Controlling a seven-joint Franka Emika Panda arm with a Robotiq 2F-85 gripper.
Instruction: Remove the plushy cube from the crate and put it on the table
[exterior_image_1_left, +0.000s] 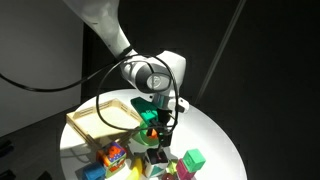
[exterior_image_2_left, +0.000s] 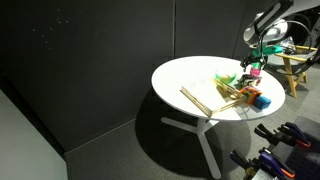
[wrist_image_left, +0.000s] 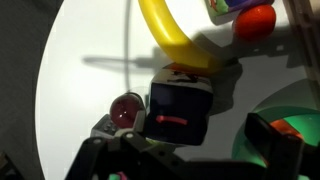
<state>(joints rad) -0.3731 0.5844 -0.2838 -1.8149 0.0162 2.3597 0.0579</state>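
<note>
Claw (wrist_image_left: 183, 135) stood apart, above small black-and-white plush cube (wrist_image_left: 180, 108) with red mark, not clamped. It sat outside light tan wooden crate (exterior_image_1_left: 97, 107), apparently resting on round white surface (wrist_image_left: 70, 90) beside yellow curved toy (wrist_image_left: 175, 40). Probably only retreat left.

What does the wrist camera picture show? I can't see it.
A black plushy cube with a red mark fills the middle, against the white table. A yellow curved toy lies just above it, a green bowl at the right.

One crate (exterior_image_1_left: 100, 118), one plushy cube (wrist_image_left: 180, 108), one table (exterior_image_2_left: 185, 80), one green cube (exterior_image_1_left: 193, 158)
</note>
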